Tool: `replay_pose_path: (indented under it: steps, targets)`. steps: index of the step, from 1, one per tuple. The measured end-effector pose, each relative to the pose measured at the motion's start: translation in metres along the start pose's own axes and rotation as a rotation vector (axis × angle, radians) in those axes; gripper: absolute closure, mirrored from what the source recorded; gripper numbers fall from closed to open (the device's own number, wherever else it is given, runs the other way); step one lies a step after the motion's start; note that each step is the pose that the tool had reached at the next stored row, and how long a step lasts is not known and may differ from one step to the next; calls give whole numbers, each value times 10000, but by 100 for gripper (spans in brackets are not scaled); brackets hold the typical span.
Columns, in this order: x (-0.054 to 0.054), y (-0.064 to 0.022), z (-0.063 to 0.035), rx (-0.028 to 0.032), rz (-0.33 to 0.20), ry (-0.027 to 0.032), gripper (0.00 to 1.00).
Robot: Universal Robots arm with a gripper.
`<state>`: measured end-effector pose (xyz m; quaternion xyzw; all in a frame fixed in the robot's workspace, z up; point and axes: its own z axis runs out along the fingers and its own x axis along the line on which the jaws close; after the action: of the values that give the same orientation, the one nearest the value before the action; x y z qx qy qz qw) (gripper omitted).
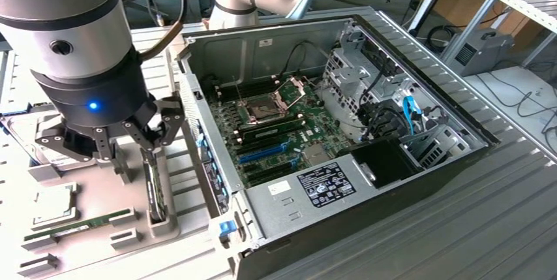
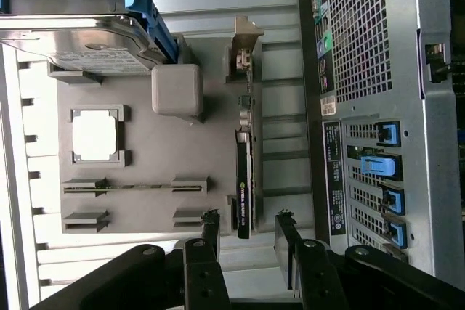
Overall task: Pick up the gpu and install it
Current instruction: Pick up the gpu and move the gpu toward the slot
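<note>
Gpu [image 2: 245,179] framed by part-open, empty jaws of gripper [image 2: 247,226], standing on edge in slot of gray tray [image 2: 145,150], at eight o'clock of open computer case [image 1: 252,48] in exterior view; probably light, stiff, fragile, so best pinched across flat faces near top edge.

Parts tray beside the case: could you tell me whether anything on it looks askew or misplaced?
Nothing stands out: the gpu stands on edge in its slot; the memory stick and processor sit square in the grey tray.
</note>
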<state>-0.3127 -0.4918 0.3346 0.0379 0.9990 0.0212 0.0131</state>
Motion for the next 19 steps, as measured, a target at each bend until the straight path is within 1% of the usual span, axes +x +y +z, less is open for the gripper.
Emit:
replay_pose_path:
  steps: [19]
  targets:
    - [43, -5, 34, 0, 0, 0, 56]
